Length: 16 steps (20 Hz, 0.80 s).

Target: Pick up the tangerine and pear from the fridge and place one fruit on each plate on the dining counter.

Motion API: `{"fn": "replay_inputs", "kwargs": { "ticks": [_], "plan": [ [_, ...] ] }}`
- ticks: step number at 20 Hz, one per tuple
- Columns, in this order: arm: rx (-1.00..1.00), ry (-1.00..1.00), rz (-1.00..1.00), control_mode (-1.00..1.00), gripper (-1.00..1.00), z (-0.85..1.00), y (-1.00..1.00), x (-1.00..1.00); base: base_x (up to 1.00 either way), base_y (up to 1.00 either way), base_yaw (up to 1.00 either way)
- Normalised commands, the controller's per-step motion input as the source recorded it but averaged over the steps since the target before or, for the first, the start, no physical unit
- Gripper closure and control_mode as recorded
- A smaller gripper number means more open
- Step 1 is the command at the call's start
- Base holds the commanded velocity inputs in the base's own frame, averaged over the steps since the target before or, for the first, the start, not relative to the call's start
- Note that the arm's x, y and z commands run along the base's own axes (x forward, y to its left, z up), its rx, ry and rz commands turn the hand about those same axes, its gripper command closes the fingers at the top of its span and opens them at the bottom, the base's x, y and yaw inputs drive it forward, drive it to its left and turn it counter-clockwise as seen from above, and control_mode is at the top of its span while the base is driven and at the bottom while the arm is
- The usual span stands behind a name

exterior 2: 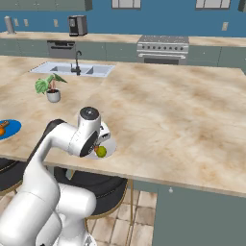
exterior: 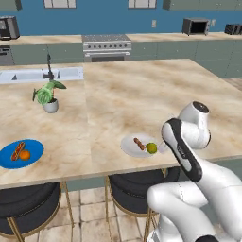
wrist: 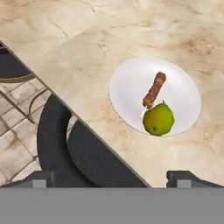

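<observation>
Hovering over near edge of beige marbled dining counter [wrist: 87, 48], gripper [wrist: 111, 177] spread wide, empty; yellow-green pear [wrist: 158, 119] rests on white round plate [wrist: 131, 83] just beyond fingertips; bright-orange tangerine [exterior: 25, 154] on blue plate [exterior: 9, 158], far left.

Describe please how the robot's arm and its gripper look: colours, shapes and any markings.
The arm is glossy white, built of rounded, tube-like segments with dark, nearly black bands at the joints. One joint ends in a round grey cap with a dark centre. No cables or printed markings are visible. Of the gripper, the hand view shows two small, dark grey, blocky finger tips.
</observation>
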Motion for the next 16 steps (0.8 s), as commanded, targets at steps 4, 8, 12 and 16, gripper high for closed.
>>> {"fn": "replay_inputs", "kwargs": {
  "ticks": [4,8,12,16],
  "plan": [
    [0.00,0.00,-0.09,-1.00,-1.00,0.65,0.02,-0.67,0.00,0.00,0.00],
    [0.00,0.00,-0.08,-1.00,-1.00,0.87,0.06,-0.46,0.00,0.00,0.00],
    [0.00,0.00,-0.08,-1.00,-1.00,0.90,0.04,-0.48,0.00,0.00,0.00],
    [0.00,0.00,-0.08,-1.00,-1.00,0.65,0.03,-0.51,0.00,0.00,0.00]
  ]
}}
